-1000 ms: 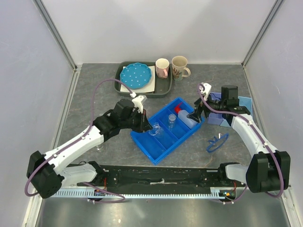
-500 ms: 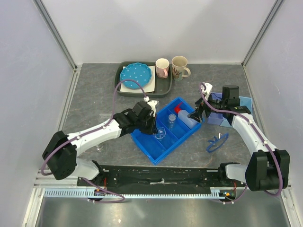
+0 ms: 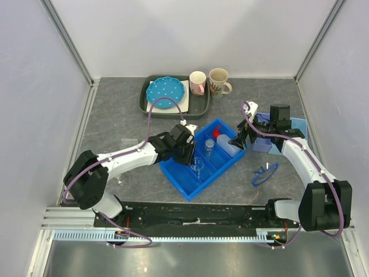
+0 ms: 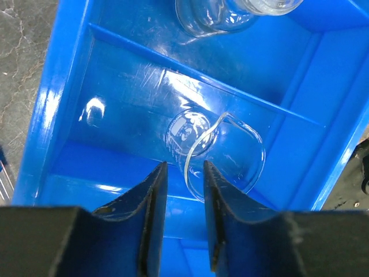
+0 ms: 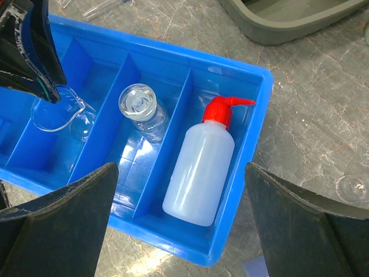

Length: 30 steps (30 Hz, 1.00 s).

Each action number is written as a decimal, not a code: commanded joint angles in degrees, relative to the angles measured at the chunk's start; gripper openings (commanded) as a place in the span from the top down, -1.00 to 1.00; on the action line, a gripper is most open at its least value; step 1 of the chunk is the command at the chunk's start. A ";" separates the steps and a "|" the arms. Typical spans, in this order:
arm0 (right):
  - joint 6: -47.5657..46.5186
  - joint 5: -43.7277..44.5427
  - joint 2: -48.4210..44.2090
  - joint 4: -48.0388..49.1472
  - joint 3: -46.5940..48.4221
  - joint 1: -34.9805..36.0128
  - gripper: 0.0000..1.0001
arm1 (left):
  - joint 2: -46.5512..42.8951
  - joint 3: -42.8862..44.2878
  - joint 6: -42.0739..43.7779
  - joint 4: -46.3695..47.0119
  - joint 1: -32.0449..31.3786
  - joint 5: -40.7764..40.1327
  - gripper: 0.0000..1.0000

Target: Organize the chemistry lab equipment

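Your left fingers [image 4: 151,213] stand narrowly parted, released; the beaker [image 4: 230,153] rim sits loose between their tips, tray divider [image 4: 127,43] just beyond. Your right fingers [image 5: 63,219] gape wide above the squeeze bottle [image 5: 199,173]; a flask [image 5: 138,104] occupies the adjoining compartment.

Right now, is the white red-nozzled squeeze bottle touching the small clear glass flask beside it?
Apart. Right wrist view: the white red-nozzled squeeze bottle and the small clear glass flask sit in neighbouring compartments, a blue divider between them.
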 commanded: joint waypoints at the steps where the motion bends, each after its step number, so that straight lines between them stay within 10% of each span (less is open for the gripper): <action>1: -1.35 -2.30 0.39 0.26 0.91 -0.24 -0.96 | -0.90 2.70 2.16 0.95 -0.59 -2.03 0.16; 18: -2.76 -3.36 0.13 -0.44 0.73 -0.85 -0.97 | -26.45 -2.83 3.48 -2.11 0.19 -7.65 -0.55; 30: -2.85 -3.80 -1.36 -0.71 1.09 -0.94 -0.96 | -46.69 -3.72 -4.78 -21.70 3.80 -17.31 -0.97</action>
